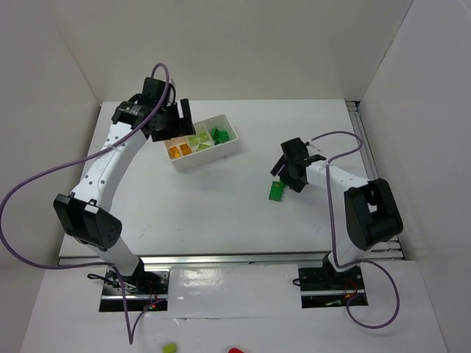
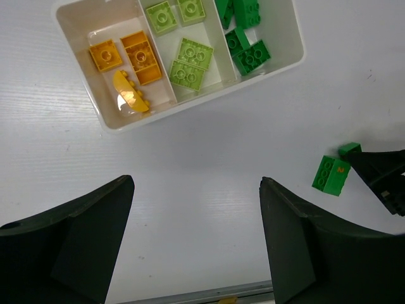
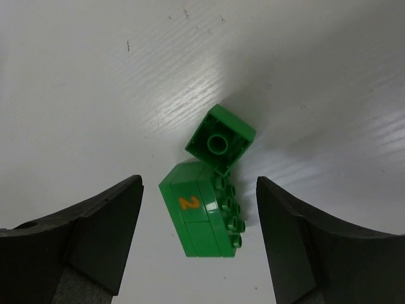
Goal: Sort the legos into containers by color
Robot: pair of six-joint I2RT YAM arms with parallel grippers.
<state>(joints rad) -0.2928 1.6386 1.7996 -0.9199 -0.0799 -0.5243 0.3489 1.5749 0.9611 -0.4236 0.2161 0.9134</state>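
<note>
The white tray [image 2: 79, 28] has three compartments: orange legos [image 2: 130, 63] on the left, pale lime ones [image 2: 190, 60] in the middle, dark green ones [image 2: 247, 47] on the right. On the table lies a dark green brick marked "2" [image 3: 202, 218] on its side, with a small square green brick [image 3: 220, 144] upside down touching its far end. My right gripper [image 3: 198, 183] hangs open over them, one finger on each side of the "2" brick and clear of it. My left gripper [image 2: 196, 182] is open and holds nothing, near the tray [image 1: 206, 157].
White walls enclose the table on three sides. A metal rail [image 1: 235, 259] runs along the near edge. The right gripper's dark fingers [image 2: 383, 177] show at the edge of the left wrist view, beside the loose green brick [image 2: 331, 174].
</note>
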